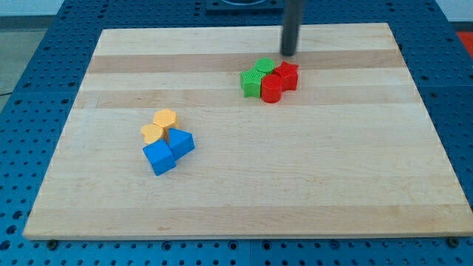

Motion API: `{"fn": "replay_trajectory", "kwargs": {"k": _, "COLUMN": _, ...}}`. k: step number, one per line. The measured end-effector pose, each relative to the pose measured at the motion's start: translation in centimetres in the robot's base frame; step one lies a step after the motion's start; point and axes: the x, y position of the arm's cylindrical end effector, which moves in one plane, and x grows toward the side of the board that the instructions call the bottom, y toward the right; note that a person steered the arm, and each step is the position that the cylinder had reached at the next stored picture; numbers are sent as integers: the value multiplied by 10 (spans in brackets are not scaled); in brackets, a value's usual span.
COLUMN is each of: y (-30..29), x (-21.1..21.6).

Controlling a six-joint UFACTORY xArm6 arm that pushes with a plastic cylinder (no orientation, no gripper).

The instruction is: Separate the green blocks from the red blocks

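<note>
My tip (287, 53) stands just behind the touching cluster of two green blocks (256, 77) and two red blocks (278, 81), with bare wooden board (332, 162) around it. The yellow blocks (160, 125) and blue blocks (168, 149) obstruct the view's lower left only.

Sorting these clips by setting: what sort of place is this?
Probably a robotics lab bench: a wooden board lies on a blue perforated table, with my tip just behind a cluster of green blocks and red blocks.
</note>
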Motion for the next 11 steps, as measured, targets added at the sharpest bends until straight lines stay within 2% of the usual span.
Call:
{"fn": "replay_trajectory", "kwargs": {"k": 1, "y": -75, "x": 5}}
{"fn": "replay_trajectory", "kwargs": {"k": 2, "y": -117, "x": 23}}
{"fn": "replay_trajectory", "kwargs": {"k": 3, "y": -117, "x": 73}}
{"fn": "replay_trajectory", "kwargs": {"k": 5, "y": -64, "x": 112}}
{"fn": "replay_trajectory", "kwargs": {"k": 7, "y": -55, "x": 84}}
{"fn": "replay_trajectory", "kwargs": {"k": 9, "y": -3, "x": 59}}
{"fn": "replay_trajectory", "kwargs": {"k": 11, "y": 29, "x": 15}}
